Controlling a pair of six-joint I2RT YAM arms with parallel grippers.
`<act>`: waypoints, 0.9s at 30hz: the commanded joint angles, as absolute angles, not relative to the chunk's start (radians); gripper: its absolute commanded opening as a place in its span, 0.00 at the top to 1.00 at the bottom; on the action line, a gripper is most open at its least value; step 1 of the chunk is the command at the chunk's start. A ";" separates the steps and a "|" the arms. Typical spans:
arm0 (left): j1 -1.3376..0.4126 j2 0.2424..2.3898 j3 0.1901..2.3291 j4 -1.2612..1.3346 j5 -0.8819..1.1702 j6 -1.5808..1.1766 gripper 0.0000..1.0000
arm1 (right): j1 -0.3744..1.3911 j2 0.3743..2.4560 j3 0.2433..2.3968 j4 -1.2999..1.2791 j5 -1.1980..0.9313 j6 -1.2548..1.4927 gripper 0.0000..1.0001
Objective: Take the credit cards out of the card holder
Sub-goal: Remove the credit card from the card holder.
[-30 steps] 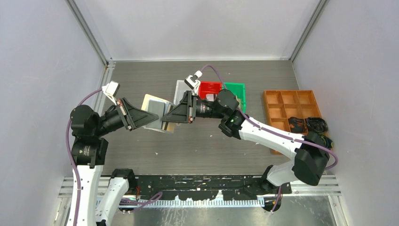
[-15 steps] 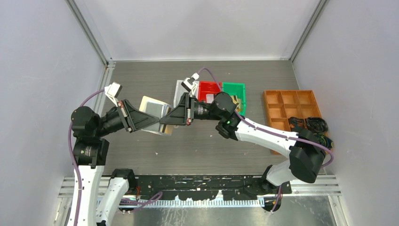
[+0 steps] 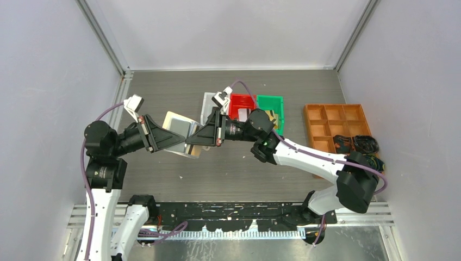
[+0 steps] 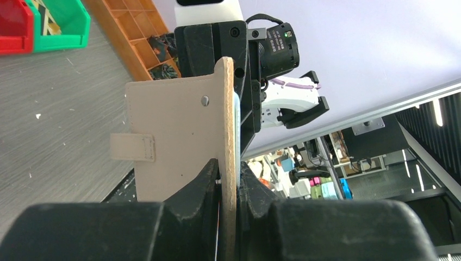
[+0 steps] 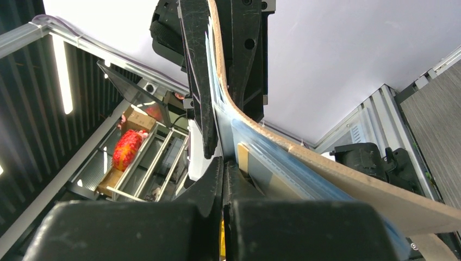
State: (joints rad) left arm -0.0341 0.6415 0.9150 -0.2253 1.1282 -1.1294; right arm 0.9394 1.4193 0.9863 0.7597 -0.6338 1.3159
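We hold a beige leather-like folding card holder (image 4: 174,130).
Our left claw (image 4: 228,179) grasps it; right claw (image 5: 223,168) clenched at its sleeves (image 5: 261,149).

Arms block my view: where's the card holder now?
Top view, left of centre: the card holder is gripped by the jaws of the left arm and right arm, left of the red bin.

The top view looks steeply down from high at the near side. Both wrist views sit close, facing each other — sharing the beige leather-like folding card holder (image 4: 179,136) mid-frame.
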 commanded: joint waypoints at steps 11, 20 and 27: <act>-0.054 0.640 0.986 -0.169 1.204 -1.162 0.86 | 0.934 1.331 0.921 0.672 -0.557 1.246 0.99; -0.054 0.639 0.993 -0.174 1.200 -1.161 0.86 | 0.913 1.276 0.858 0.650 -0.540 1.238 0.99; -0.055 0.636 0.985 -0.185 1.198 -1.147 0.88 | 0.913 1.292 0.885 0.729 -0.567 1.282 0.85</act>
